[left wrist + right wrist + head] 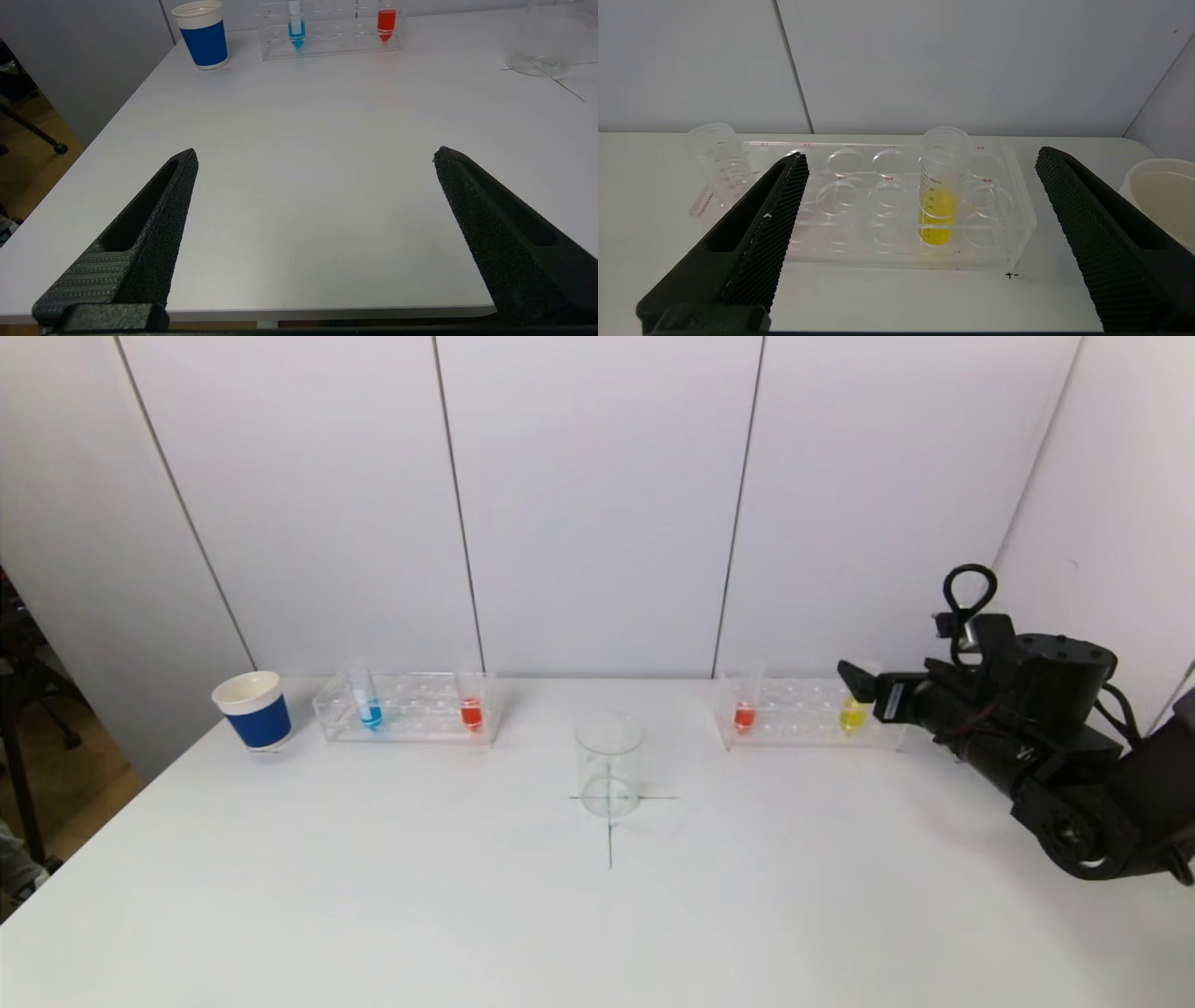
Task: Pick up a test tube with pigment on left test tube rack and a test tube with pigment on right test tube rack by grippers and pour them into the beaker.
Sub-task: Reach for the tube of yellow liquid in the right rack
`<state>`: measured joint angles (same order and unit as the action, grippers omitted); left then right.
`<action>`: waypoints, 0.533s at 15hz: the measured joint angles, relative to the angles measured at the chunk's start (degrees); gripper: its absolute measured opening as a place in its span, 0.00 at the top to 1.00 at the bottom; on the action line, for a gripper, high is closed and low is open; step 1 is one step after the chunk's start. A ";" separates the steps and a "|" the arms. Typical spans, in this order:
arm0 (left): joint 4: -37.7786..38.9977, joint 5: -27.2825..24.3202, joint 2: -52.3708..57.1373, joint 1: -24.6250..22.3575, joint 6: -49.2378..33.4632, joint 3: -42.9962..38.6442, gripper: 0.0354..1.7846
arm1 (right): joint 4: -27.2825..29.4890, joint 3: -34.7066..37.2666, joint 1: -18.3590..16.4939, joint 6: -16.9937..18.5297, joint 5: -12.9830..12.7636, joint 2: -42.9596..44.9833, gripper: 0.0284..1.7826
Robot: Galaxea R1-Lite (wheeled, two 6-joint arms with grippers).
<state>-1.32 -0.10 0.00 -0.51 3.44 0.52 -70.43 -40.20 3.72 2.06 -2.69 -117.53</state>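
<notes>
The left test tube rack (pixel 411 717) holds a blue-pigment tube (pixel 371 712) and a red-pigment tube (pixel 471 712). On the right rack (pixel 803 721) stand a red tube (pixel 744 715) and a yellow tube (pixel 851 714). An empty glass beaker (pixel 609 763) sits between the racks on a cross mark. My right gripper (pixel 864 686) hovers open just in front of the yellow tube (pixel 938 210), apart from it. My left gripper (pixel 315 156) is open over the table's near edge, far from its rack (pixel 327 46), and is out of the head view.
A blue-and-white paper cup (pixel 252 709) stands left of the left rack. The right wrist view shows a white cup rim (pixel 1162 196) beside the right rack (pixel 1017 219) and a second tube (pixel 719 158) at its far end. Walls close off the back.
</notes>
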 joint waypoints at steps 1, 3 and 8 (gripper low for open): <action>0.00 0.00 0.00 0.00 -0.02 0.00 0.01 | -0.24 -0.17 -0.15 0.13 0.00 -0.85 0.01; 0.00 0.00 0.00 0.00 -0.02 0.00 0.01 | -1.45 -0.76 -0.50 0.72 0.00 -2.32 0.01; 0.00 0.00 0.00 0.00 -0.02 0.00 0.01 | -2.32 -2.71 -1.60 0.94 -0.02 -5.18 0.01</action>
<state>-1.32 -0.10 0.00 -0.51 3.41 0.52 -72.74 -42.91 2.12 3.00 -2.72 -122.71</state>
